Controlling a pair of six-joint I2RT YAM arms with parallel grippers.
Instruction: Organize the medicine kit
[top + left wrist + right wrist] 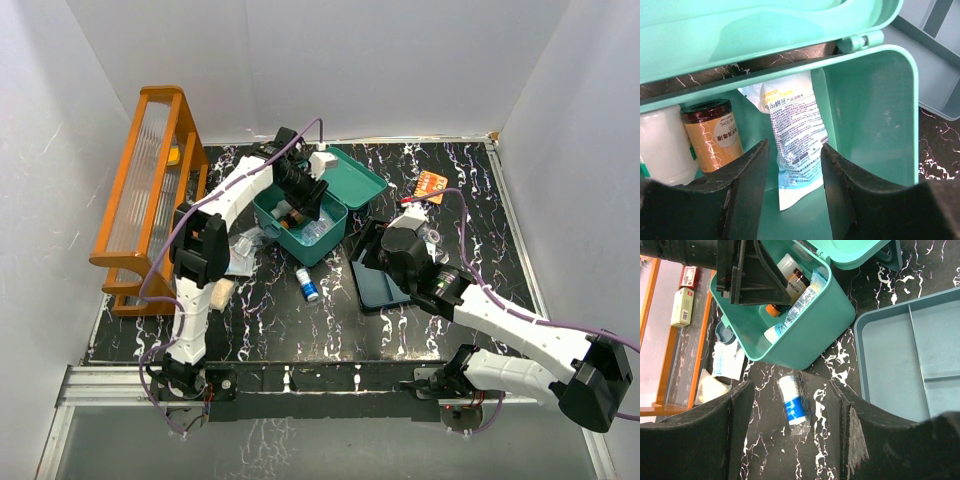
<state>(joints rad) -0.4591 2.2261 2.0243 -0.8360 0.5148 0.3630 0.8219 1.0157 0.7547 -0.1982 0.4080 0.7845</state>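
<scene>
- The left gripper (pixel 794 146) reaches down into the teal-green rectangular plastic box (pixel 318 243). Its black fingers (pixel 747 190) are parted and pinch nothing.
- A white printed sachet (pixel 792 120) stands leaning against the box wall, in line with the gap between them. I cannot tell whether it touches either finger.
- Beside the sachet inside the box are an amber bottle with an orange label (pixel 710 135) and a white plastic bottle (pixel 662 145).
- The box sits mid-worktop toward the far edge of the black marbled worktop (pixel 450 330), with its hinged lid (pixel 352 180) thrown open.
- The three-compartment teal tray insert (pixel 372 288) lies just right of the box.
- The right gripper (pixel 792 387) hovers with its fingers (pixel 740 435) spread wide and holding nothing, above the tray's left edge, to the right of a small white roll with a blue label (pixel 794 410) near the box.
</scene>
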